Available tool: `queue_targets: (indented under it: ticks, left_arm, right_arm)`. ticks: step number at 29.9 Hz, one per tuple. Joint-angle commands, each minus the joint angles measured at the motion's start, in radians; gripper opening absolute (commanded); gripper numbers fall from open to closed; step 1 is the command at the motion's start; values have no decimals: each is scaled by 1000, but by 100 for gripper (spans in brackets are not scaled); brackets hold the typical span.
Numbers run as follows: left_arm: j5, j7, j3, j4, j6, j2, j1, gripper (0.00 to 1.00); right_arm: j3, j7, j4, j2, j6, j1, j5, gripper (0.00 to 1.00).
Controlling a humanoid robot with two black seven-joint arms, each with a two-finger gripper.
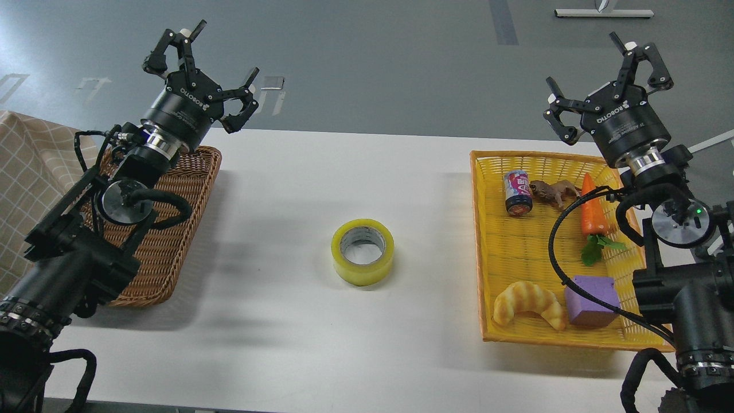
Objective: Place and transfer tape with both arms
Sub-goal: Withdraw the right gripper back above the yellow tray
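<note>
The tape (pixel 363 252), a wide yellowish roll with a grey-white core, lies flat in the middle of the white table (pixel 298 344), hole facing up. My left gripper (pixel 221 51) is open and empty, raised above the table's far left edge, well away from the tape. My right gripper (pixel 582 66) is open and empty, raised above the far right corner over the yellow basket. Neither gripper touches the tape.
A brown wicker basket (pixel 195 189) lies at the left under my left arm. A yellow basket (pixel 487 246) at the right holds a can (pixel 517 193), a toy animal (pixel 553 192), a carrot (pixel 592 213), a croissant (pixel 526 304) and a purple block (pixel 590 300). A checked cloth (pixel 28 166) lies far left.
</note>
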Motion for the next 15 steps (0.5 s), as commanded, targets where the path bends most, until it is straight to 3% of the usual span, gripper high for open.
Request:
queue_targets:
  ticks: [1,9,15]
  left_arm:
    - [0,1,0,-3,0,2,16,98]
    - [29,1,0,-14,0,26,10,98]
    - [205,-10,0,-35,0,92,-24,98]
  right_arm:
    - [0,0,3,0,0,-2,0,100]
    - [-2,0,12,0,0,-11,2,100]
    - [-2,-2,12,0,0,-11,0,100]
